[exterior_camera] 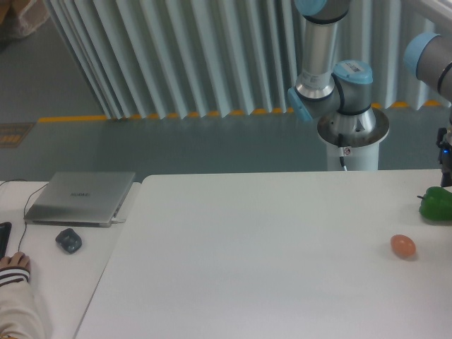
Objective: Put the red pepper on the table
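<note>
The red pepper is out of view. The white table fills the lower middle and right of the camera view. The arm rises from its base behind the table and bends out past the right edge of the frame. Only a dark sliver of the gripper shows at that edge, just above a green pepper. Its fingers are cut off by the frame, so whether they hold anything cannot be told.
A green pepper lies at the table's far right edge. A small orange-pink egg-shaped thing sits in front of it. On the narrower desk to the left are a grey laptop, a dark mouse and a person's hand.
</note>
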Controlling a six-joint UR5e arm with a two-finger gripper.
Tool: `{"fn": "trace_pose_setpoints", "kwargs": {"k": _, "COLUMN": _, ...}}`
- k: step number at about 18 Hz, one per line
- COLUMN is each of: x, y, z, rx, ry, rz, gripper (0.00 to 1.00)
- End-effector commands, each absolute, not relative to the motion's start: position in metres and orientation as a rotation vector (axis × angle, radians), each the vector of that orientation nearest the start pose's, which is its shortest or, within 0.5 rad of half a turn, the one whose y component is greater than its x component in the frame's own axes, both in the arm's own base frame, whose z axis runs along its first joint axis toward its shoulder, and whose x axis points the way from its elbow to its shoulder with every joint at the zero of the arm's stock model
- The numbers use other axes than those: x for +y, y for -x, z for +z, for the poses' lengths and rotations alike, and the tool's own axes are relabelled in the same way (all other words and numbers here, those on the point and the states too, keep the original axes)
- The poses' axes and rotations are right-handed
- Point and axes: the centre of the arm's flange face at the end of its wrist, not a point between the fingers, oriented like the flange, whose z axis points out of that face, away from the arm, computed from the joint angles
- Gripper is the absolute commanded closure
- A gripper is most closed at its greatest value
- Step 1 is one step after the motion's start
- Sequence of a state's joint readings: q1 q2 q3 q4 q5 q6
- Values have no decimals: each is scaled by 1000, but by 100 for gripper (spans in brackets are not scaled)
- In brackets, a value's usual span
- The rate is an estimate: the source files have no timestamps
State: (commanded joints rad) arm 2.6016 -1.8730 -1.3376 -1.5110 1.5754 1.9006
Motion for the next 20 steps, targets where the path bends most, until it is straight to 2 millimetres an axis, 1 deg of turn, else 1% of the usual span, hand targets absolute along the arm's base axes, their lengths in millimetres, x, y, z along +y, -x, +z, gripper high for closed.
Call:
{"fn": "trace_pose_setpoints", "kwargs": {"k": 5, "x": 430, "y": 459, "z": 444, "rx": 1320, "ry": 2865, "rz": -3, "gripper": 0}}
{"fn": "trace_pose_setpoints", "kwargs": {"k": 6, "x": 430, "y": 459, "z": 439, "rx": 1313, "ry": 2866, "rz": -17, "gripper": 0}}
{"fn": "trace_pose_setpoints", "kwargs": {"k": 7, "x": 428, "y": 460, "z": 434, "rx": 1246, "ry": 2893, "rz": -6, "gripper": 0}}
{"fn": "trace_pose_setpoints", "kwargs": {"k": 8, "x": 427, "y": 461, "z": 436, "rx": 1142, "ry": 2939, "rz": 35, "gripper": 0}}
{"fn": "trace_pose_setpoints", "kwargs": {"k": 10, "x": 427, "y": 461, "z": 438, "rx": 881, "ry": 3018, "rz": 68, "gripper": 0}}
{"fn": "trace_pose_setpoints", "kwargs": {"k": 11, "x": 427, "y": 461, "z": 443, "rx": 790, "ry": 3033, "rz": 107, "gripper": 0}}
{"fn": "trace_pose_setpoints", "kwargs": {"k": 13, "x": 425, "y": 462, "z": 444, "rx": 680, "ry": 3052, "rz": 135, "gripper": 0}}
{"fn": "trace_pose_setpoints", "kwargs": {"k": 15, "x": 406, "y": 479, "z": 443, "rx": 460, "ry": 3072, "rz": 129, "gripper": 0}}
{"fn": "trace_pose_setpoints", "kwargs": {"k": 16, "x": 395, "y": 491, "z": 447, "rx": 312, "ry": 3066, "rz": 149, "gripper": 0}}
{"fn": "trace_pose_setpoints", "kwargs": {"k": 17, "x": 385, "y": 506, "z": 452, "rx": 123, "ry": 3033, "rz": 207, "gripper": 0}}
{"fn": "trace_pose_setpoints", "kwargs": {"k": 18, "x": 381, "y": 520, "z": 449, "rx": -20, "ry": 3006, "rz": 267, "gripper": 0}}
{"fn": "trace_pose_setpoints", "kwargs": {"k": 19, "x": 376, "y": 529, "z": 449, "rx": -91, "ry": 2988, "rz": 305, "gripper": 0}}
{"fn": "trace_pose_setpoints", "kwargs": {"k": 20, "x": 377, "y": 538, "z": 444, "rx": -173, "ry": 2971, "rz": 331, "gripper": 0}}
